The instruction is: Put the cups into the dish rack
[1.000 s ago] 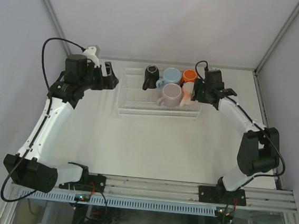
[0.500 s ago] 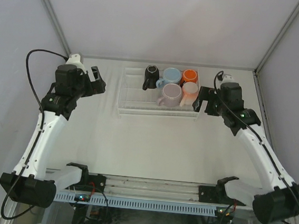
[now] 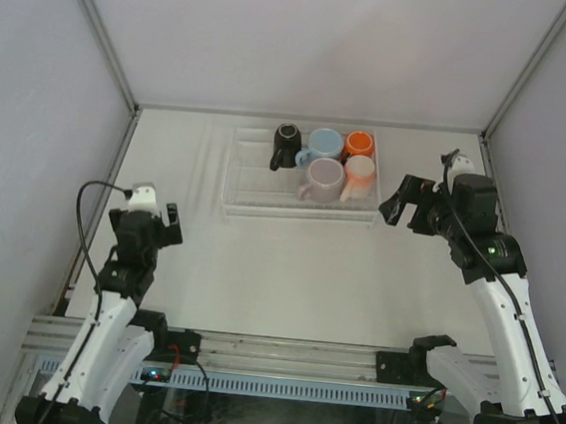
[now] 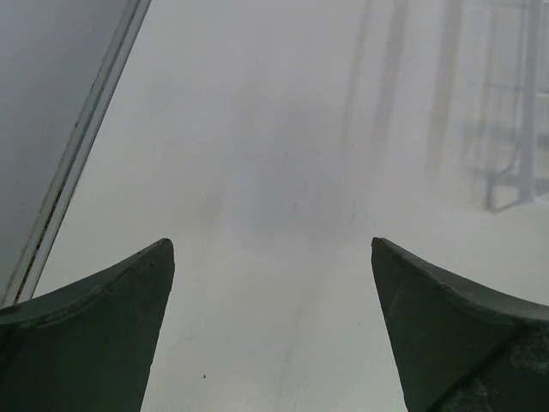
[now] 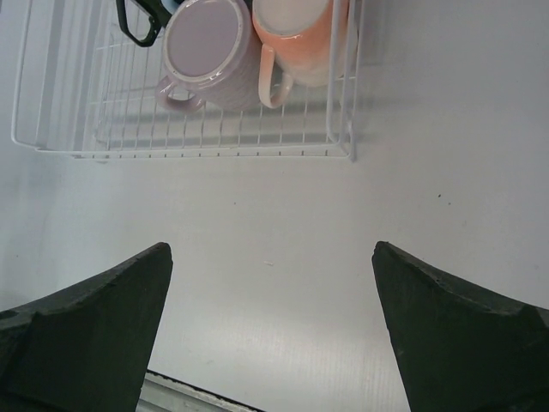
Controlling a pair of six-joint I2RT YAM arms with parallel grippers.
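Observation:
The dish rack [image 3: 254, 204] stands at the back middle of the table. It holds the black mug just left of its middle, and its right half holds the light blue mug [image 3: 323, 145], orange mug [image 3: 359, 143], lilac-pink mug [image 3: 322, 179] and peach-pink mug [image 3: 360, 175]. The right wrist view shows the rack [image 5: 214, 137] with the lilac-pink mug [image 5: 206, 53] and peach-pink mug [image 5: 300, 34]. My left gripper [image 3: 169, 223] is open and empty, low at the near left. My right gripper [image 3: 401, 201] is open and empty, just right of the rack. Both wrist views show spread fingers over bare table.
A metal frame post [image 3: 89, 244] runs along the table's left edge beside my left arm. Grey enclosure walls close in the back and both sides. The rack's left corner [image 4: 515, 172] shows faintly at the right of the left wrist view.
My left arm has pulled back from the rack's left end toward the near left. My right arm has drawn back to the right, away from the peach-pink mug.

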